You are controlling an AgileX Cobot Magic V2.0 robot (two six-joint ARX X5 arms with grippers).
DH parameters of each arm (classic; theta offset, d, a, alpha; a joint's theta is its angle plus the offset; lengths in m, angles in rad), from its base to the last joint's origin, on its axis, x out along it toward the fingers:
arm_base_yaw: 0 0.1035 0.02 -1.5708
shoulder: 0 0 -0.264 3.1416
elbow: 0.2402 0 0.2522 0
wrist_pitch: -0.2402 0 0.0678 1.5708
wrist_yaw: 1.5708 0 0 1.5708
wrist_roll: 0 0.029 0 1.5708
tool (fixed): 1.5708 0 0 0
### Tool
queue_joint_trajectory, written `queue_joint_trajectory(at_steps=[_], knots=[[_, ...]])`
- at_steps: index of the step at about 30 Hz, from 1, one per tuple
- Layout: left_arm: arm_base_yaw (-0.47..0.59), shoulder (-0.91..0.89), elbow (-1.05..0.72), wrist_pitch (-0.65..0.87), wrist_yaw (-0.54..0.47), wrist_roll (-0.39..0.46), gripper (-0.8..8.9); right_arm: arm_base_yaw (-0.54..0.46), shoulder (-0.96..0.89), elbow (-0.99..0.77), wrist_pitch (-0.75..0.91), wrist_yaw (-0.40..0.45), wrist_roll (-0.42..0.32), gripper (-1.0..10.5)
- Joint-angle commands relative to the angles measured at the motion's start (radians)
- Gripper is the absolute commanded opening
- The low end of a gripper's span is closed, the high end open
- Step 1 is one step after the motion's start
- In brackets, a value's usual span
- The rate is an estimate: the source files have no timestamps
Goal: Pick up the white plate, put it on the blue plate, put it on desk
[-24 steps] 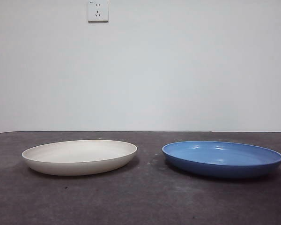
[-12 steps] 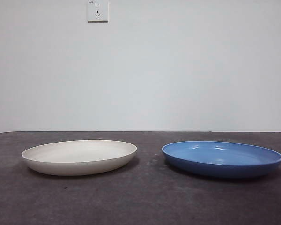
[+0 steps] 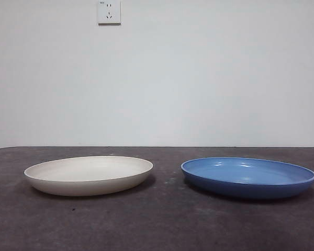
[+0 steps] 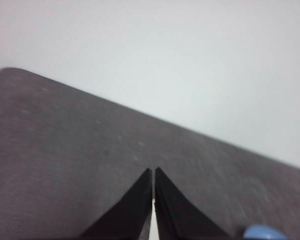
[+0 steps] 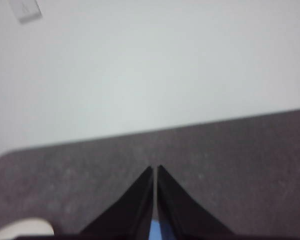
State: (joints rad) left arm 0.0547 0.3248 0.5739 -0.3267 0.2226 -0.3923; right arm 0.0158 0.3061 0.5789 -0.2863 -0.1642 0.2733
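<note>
The white plate (image 3: 89, 174) rests on the desk (image 3: 157, 225) at the left of the front view. The blue plate (image 3: 248, 177) rests on the desk at the right, apart from it. Neither arm shows in the front view. In the left wrist view my left gripper (image 4: 153, 172) is shut and empty above the desk, with a sliver of the blue plate (image 4: 262, 233) at the picture's edge. In the right wrist view my right gripper (image 5: 154, 170) is shut and empty, with a bit of the white plate (image 5: 22, 227) and a sliver of blue (image 5: 155, 231) between its jaws.
A white wall stands behind the desk with a wall socket (image 3: 109, 11) high up. The desk's far edge (image 3: 157, 147) runs along the wall.
</note>
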Motion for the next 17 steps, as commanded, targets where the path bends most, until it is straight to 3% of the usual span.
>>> queue_joint_trajectory(at_steps=[1,8,17], knots=[[0.002,0.075,0.072,-0.037,0.062,0.091,0.1,0.002,0.082,0.095,-0.089,-0.044,-0.079,0.1],[-0.001,0.306,0.246,-0.23,0.262,0.222,0.1,0.002,0.324,0.321,-0.369,-0.198,-0.195,0.1],[-0.106,0.499,0.369,-0.456,0.37,0.363,0.1,0.007,0.535,0.441,-0.637,-0.338,-0.344,0.1]])
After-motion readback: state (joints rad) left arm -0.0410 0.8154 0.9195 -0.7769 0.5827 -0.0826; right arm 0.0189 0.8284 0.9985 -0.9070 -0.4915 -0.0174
